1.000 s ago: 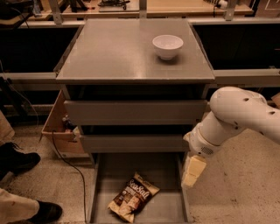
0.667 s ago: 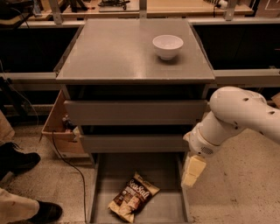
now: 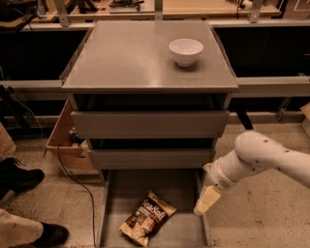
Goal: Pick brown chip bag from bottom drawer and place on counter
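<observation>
The brown chip bag lies flat on the floor of the pulled-out bottom drawer, near its front middle. The grey counter is the cabinet top above and holds a white bowl at its back right. My gripper hangs from the white arm over the drawer's right wall, right of the bag and apart from it.
Two drawers with plain grey fronts stick out above the bottom drawer. A wooden box and a black cable are on the floor at left. A person's shoes are at far left. Tan workbench behind.
</observation>
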Motion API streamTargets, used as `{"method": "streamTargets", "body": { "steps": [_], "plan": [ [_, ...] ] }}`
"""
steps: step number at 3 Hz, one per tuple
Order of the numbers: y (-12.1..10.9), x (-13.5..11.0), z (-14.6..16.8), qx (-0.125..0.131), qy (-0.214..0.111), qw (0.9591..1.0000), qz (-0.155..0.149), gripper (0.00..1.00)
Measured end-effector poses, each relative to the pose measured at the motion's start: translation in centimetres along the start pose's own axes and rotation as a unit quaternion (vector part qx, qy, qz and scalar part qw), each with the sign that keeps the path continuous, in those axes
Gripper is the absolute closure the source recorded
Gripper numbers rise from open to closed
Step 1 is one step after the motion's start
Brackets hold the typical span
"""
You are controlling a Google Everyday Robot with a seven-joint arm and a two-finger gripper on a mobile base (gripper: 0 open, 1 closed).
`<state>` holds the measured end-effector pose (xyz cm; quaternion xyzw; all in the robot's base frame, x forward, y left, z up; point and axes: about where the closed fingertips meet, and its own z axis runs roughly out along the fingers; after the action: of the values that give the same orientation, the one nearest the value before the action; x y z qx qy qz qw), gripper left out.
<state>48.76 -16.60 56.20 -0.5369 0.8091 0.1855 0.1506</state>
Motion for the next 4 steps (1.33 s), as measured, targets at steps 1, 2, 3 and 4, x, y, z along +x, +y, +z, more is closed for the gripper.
{"method": "streamTargets", "body": {
  "steps": [1, 2, 3, 4],
  "plan": [
    [-3.6, 2.6, 6.1, 0.007, -0.038, 0.9985, 0.038, 0.0],
    [-6.9, 4.2, 13.8, 0.002, -0.071, 0.9954, 0.064, 0.0],
    [-8.2, 6.0, 20.6, -0.017, -0.086, 0.9926, 0.085, 0.0],
    [-8.4, 7.2, 27.3, -0.043, -0.106, 0.9886, 0.098, 0.0]
  ]
}}
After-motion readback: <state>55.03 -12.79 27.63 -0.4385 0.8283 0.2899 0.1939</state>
